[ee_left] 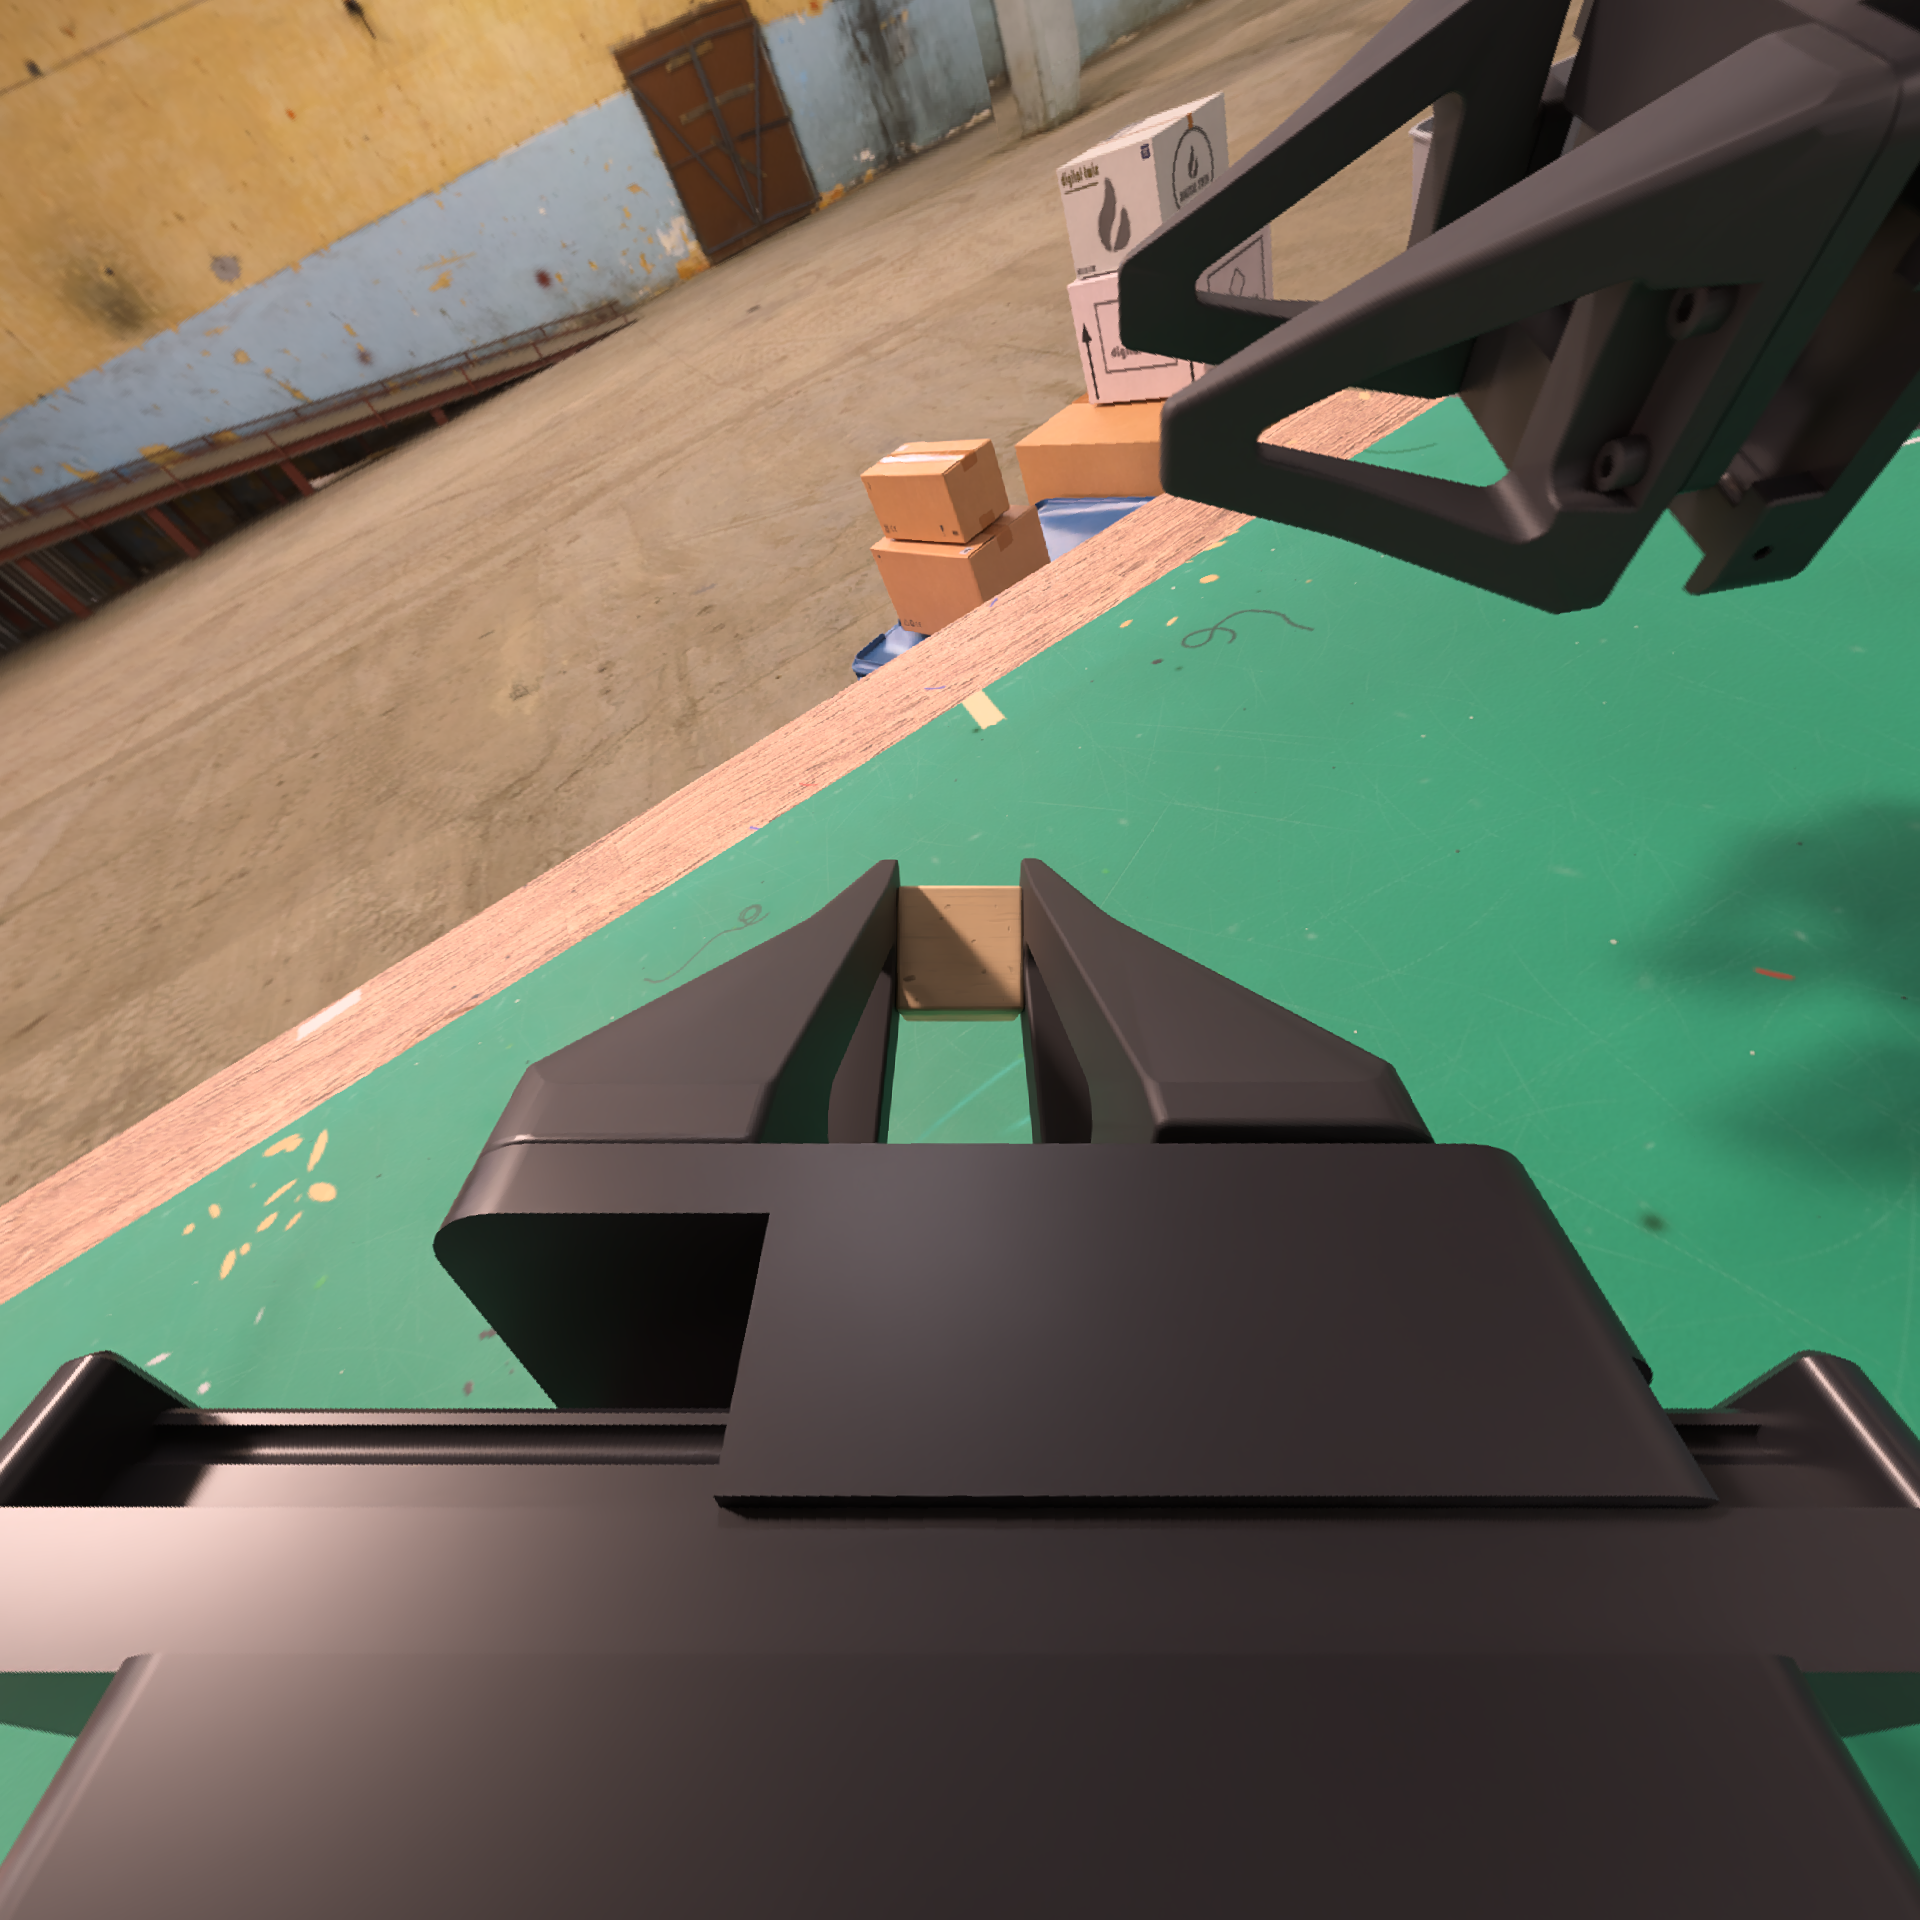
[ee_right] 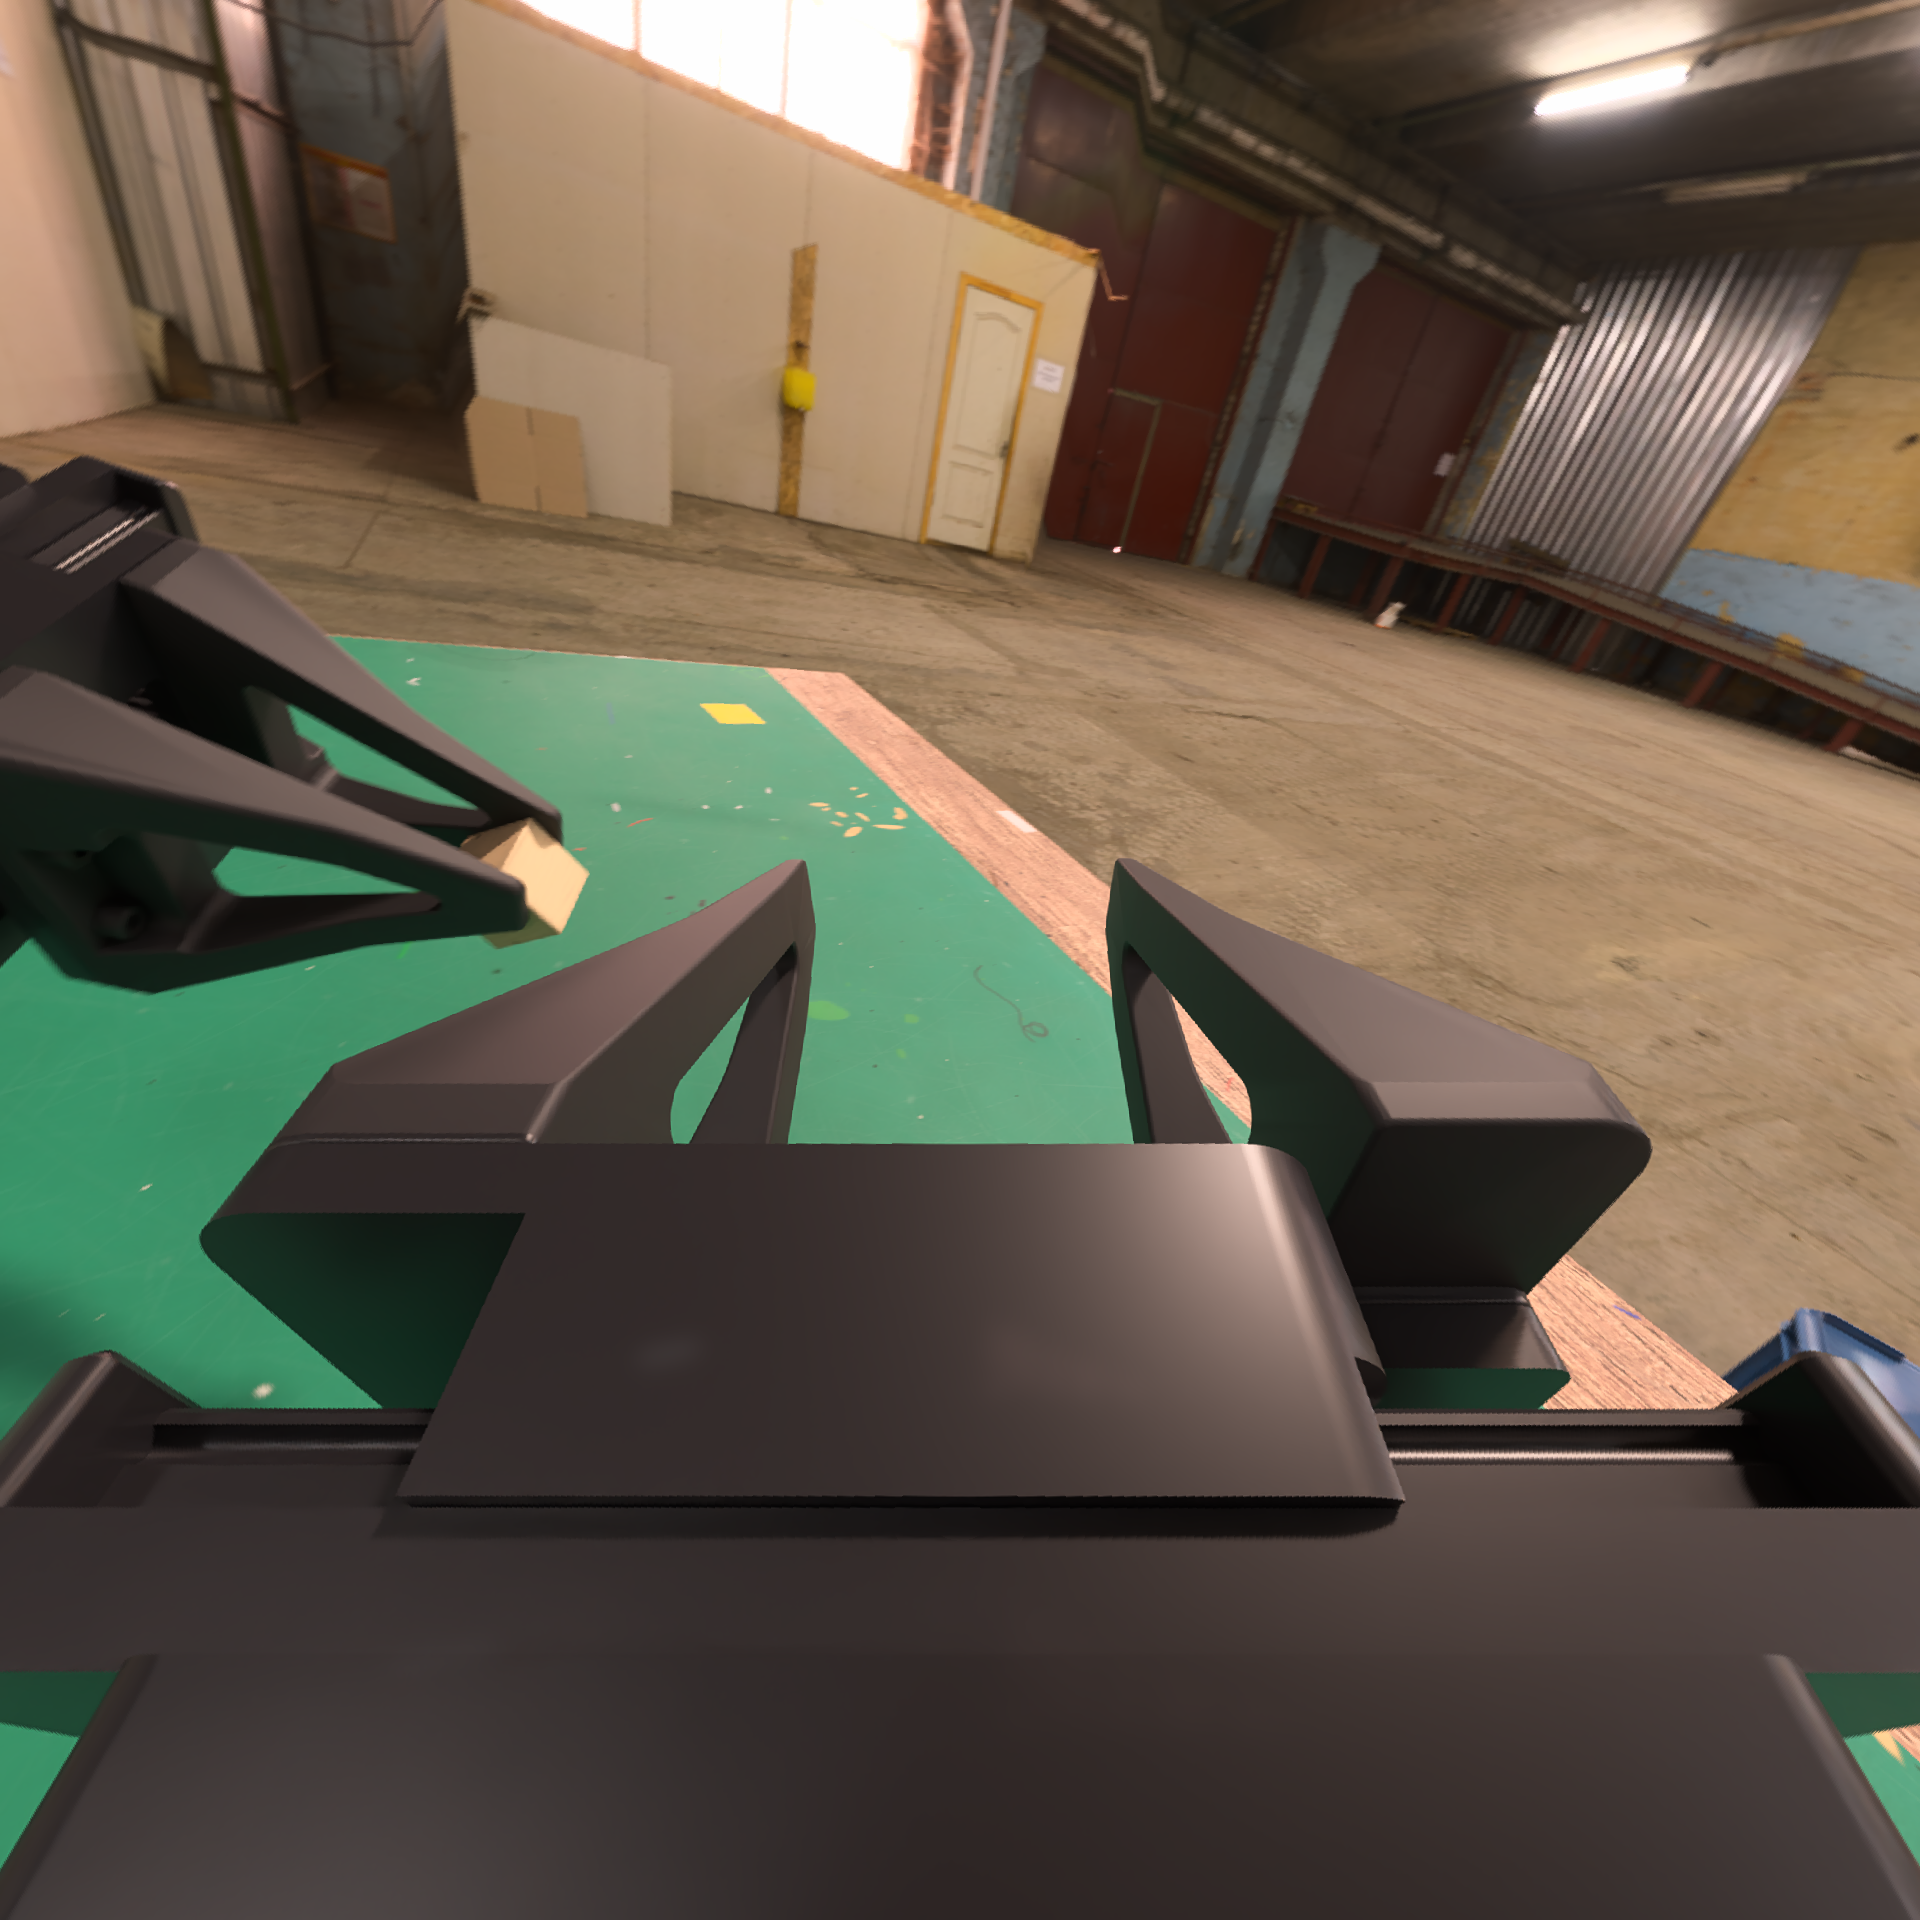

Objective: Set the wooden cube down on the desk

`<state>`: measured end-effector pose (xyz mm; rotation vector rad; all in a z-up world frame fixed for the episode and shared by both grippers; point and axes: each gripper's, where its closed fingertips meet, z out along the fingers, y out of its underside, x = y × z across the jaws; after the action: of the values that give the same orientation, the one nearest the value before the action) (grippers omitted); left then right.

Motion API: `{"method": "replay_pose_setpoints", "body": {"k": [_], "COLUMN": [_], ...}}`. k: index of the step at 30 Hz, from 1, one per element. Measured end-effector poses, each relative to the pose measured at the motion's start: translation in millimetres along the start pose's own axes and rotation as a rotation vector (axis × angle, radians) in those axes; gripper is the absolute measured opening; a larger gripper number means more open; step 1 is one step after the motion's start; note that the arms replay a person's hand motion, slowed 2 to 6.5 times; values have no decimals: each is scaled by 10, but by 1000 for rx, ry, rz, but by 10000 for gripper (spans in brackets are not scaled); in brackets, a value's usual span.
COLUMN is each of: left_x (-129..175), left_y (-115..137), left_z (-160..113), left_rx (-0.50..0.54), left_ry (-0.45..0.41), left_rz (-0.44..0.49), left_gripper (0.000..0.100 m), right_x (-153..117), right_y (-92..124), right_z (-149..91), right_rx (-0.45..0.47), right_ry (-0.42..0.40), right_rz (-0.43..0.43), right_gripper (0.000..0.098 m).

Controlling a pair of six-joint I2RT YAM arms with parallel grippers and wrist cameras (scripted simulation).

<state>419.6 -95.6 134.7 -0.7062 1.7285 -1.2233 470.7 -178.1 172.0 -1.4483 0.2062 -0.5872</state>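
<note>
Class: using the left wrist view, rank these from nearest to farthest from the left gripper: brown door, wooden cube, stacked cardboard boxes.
1. wooden cube, between the left gripper fingertips.
2. stacked cardboard boxes, beyond the desk edge.
3. brown door, in the far wall.

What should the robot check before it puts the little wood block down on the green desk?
1. Wooden cube gripped by left gripper: ok.
2. Cube off the desk: ok, the right wrist view shows it in the air.
3. Green surface near the cube bare: ok.
4. Right gripper open, holding nothing: ok.
5. Grippers apart: ok.
6. Cube level: not ok, tilted in the right wrist view.
</note>
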Motion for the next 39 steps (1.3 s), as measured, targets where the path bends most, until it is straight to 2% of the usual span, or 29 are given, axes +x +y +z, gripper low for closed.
{"method": "replay_pose_setpoints", "body": {"k": [6,11,16,21,27,33,39], "left_x": [-135,-312,-425,-494,-547,-643,-631], "left_y": [117,244,334,381,345,302,348], "left_z": [239,407,477,495,485,438,432], "left_rx": [-4,-16,-6,19,48,64,69], "left_ry": [8,-50,-129,-181,-181,-186,-153], "left_rz": [-78,-129,-152,-158,-122,-89,-108], "left_gripper": [190,190,190,190,190,190,190], "right_x": [261,499,705,828,908,899,845], "right_y": [106,171,260,415,566,629,630], "right_z": [212,375,536,690,810,852,861], "right_rx": [33,82,136,132,103,102,118], "right_ry": [149,270,336,356,348,321,302], "right_rz": [20,26,39,57,70,58,28], "right_gripper": [483,467,439,436,430,397,367]}}
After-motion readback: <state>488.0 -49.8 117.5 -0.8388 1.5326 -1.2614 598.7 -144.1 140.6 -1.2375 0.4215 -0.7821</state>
